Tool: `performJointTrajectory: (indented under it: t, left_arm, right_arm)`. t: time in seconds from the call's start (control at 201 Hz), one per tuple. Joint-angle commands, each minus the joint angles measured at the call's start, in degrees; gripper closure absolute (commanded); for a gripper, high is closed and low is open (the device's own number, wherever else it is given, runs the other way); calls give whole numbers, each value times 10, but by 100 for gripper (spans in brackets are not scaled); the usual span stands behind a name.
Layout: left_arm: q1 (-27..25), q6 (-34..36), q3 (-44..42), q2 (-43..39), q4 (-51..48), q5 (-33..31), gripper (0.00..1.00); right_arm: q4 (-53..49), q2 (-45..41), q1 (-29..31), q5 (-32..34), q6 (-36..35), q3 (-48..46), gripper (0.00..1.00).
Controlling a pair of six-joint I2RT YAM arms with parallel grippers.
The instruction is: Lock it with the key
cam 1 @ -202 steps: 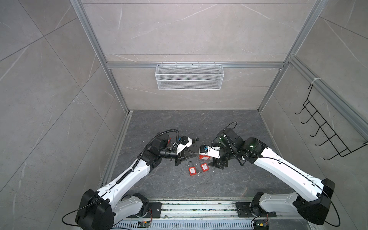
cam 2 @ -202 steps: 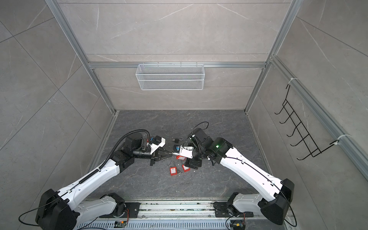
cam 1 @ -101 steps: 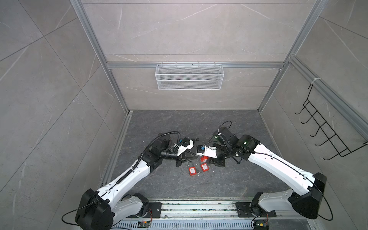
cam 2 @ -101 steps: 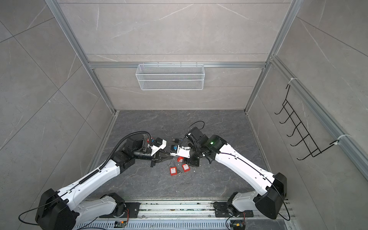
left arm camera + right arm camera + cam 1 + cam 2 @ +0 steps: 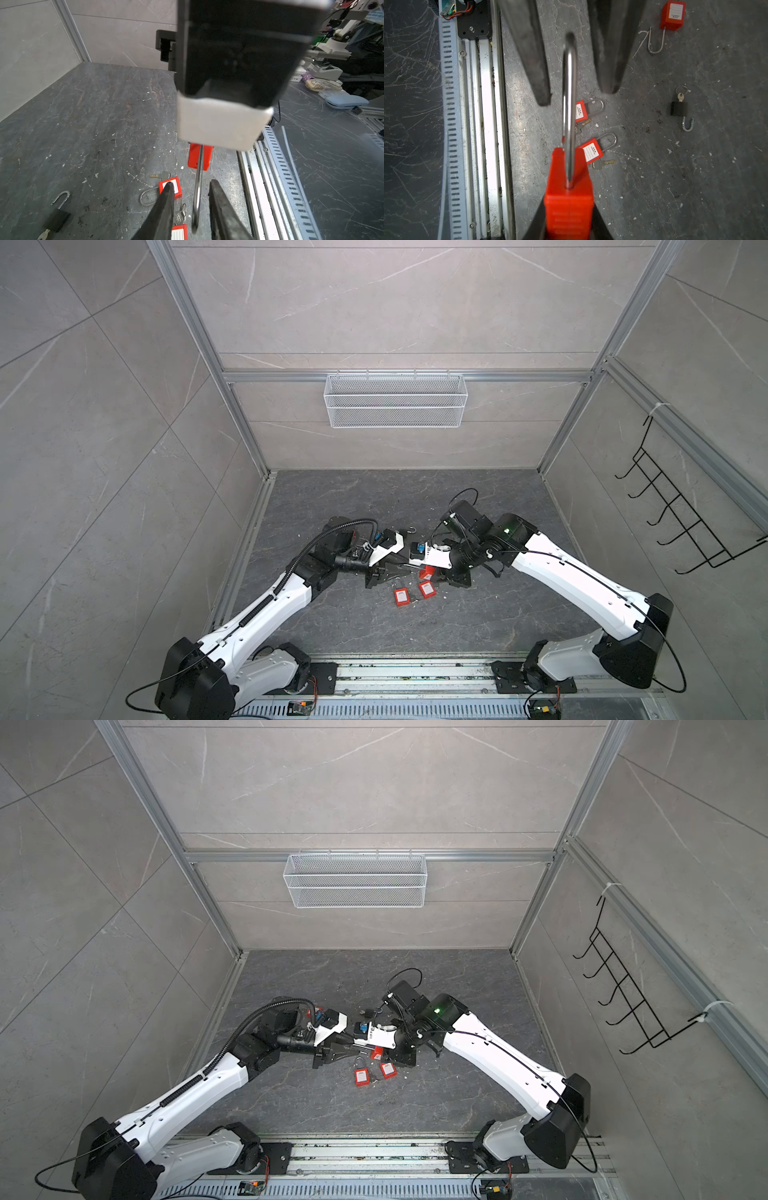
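the red padlock (image 5: 569, 187) was gripped by its body in the closed right gripper (image 5: 569, 216), raised off the floor (image 5: 675, 187) near the middle of the scene, just far of two more red padlocks (image 5: 400, 596) that lay flat. its steel shackle (image 5: 569, 93) was laid along a left-right line, the bend pointing left into the gap of the left gripper (image 5: 191, 182). those jaws were parted, one finger (image 5: 164, 203) on either side of the shackle and neither seen to touch it, so nothing was held there. the left arm was judged nearer the shackle, and a push along that axis toward the body was judged to be needed. a key (image 5: 604, 162) was seen only on the floor; whether one sat in the held lock could not be told.
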Motion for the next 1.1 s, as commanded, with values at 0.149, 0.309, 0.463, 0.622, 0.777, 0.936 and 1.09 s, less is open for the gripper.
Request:
performJointTrajectory:
  t: [0.149, 0.309, 0.463, 0.622, 0.777, 0.936, 1.09]
  left_arm:
    - [-2, 97, 64, -4, -96, -8, 71]
    - [-2, 112, 82, 8, -131, 9, 77]
    - [-4, 116, 84, 13, -146, 7, 76]
    - [-7, 112, 88, 23, -146, 6, 75]
    - [-11, 109, 92, 29, -138, 9, 85]
    - [-15, 109, 97, 35, -138, 19, 100]
    - [-20, 85, 94, 44, -130, 46, 100]
  right_arm:
    - [-69, 23, -2, -21, 3, 43, 85]
    - [-78, 30, -1, -21, 4, 51, 85]
    - [-80, 32, -1, -23, 4, 58, 85]
    - [-83, 34, -2, -28, 2, 60, 86]
    - [-88, 36, -2, -27, 2, 63, 86]
    - [-89, 39, -2, -20, 0, 68, 86]
    - [-68, 31, -1, -1, -11, 70, 86]
